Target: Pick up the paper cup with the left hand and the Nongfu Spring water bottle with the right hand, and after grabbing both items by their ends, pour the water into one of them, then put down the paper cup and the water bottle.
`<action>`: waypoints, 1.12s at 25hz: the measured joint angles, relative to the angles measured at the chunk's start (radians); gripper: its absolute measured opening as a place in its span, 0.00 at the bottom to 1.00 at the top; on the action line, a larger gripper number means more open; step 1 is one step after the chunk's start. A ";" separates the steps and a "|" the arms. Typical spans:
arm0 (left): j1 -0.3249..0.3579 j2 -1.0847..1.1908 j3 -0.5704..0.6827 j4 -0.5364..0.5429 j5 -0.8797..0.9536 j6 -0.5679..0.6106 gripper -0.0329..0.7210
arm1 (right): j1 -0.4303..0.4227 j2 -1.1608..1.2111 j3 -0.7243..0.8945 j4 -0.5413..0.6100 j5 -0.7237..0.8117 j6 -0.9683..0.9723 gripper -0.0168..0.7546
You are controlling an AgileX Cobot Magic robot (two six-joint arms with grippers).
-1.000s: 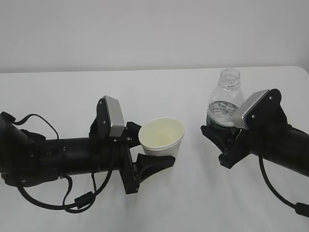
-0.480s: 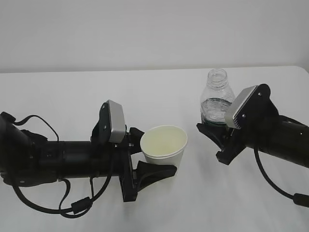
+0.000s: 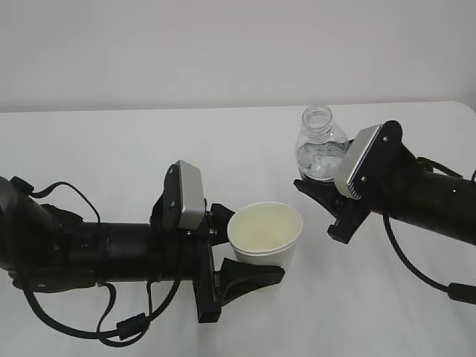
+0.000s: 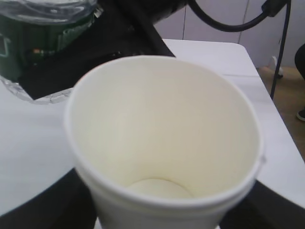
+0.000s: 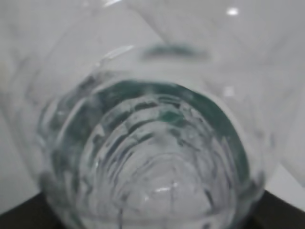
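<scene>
Left claw (image 3: pixel 249 256) clamped around the lower part of the paper cup (image 3: pixel 265 235), holding it upright above the white tabletop (image 3: pixel 111 149), mouth open and inside dry and cream-coloured. Right claw (image 3: pixel 321 199) gripping the water bottle (image 3: pixel 320 145) at its lower end, capless neck up and tilted slightly left, just right of the cup and higher. Some water (image 5: pixel 157 191) visible inside the bottle. Cup and bottle near but apart.

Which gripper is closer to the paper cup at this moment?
Left. The left gripper is closed around the paper cup; the right gripper is apart from it, up to the right, holding the water bottle.
</scene>
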State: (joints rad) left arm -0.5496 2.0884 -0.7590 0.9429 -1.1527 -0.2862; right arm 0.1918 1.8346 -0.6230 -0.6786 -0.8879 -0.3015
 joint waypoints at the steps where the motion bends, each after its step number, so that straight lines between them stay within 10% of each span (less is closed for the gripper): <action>1: 0.000 0.000 0.000 0.000 0.000 0.000 0.68 | 0.004 0.000 -0.004 0.000 0.000 -0.017 0.60; 28: 0.000 -0.038 0.000 0.089 0.000 -0.038 0.68 | 0.019 0.000 -0.022 0.003 -0.012 -0.334 0.60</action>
State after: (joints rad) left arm -0.5496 2.0504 -0.7590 1.0315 -1.1527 -0.3241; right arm 0.2111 1.8346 -0.6449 -0.6752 -0.8996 -0.6357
